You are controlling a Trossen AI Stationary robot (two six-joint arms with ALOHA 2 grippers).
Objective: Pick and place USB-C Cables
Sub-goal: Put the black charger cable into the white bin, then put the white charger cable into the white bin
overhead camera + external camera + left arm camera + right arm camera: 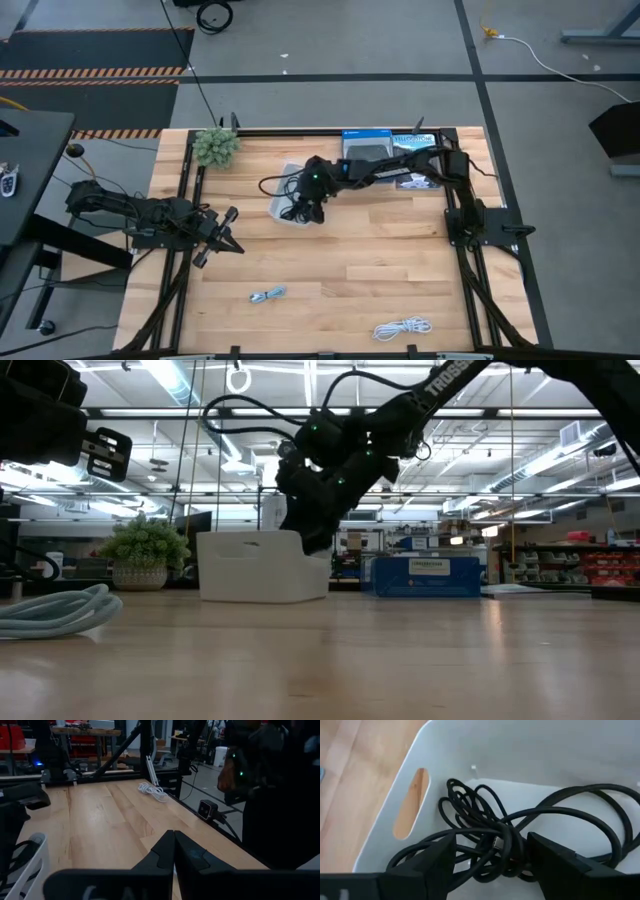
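A: Status on the USB-C cables?

B: Right end effector (490, 857) is down inside the white bin (530, 750), fingers spread on either side of a tangled black cable (485, 827) lying on the bin floor. It's straddling the cable, not pinching it. I'd say that's a drop-off in the bin, though I can't tell whether one black bundle or two are in that tangle.

A: What's left?

B: Two still out on the desk (380, 260): the pale blue cable (267, 295) and the white cable (402, 327), both near the front edge, well apart from the bin. So roughly halfway, judging by the layout.

A: Left arm?

B: Left end effector (222, 237) waits over the desk's left side, fingers pressed together, holding nothing.

A: Anything in the way?

B: Not much. A small potted plant (216, 146) sits at the back left corner, and blue boxes (388, 145) sit behind the bin under the right arm. Nothing lies between the bin and the two remaining cables. The one snag risk is black loops near the right fingers, which could catch when it lifts.
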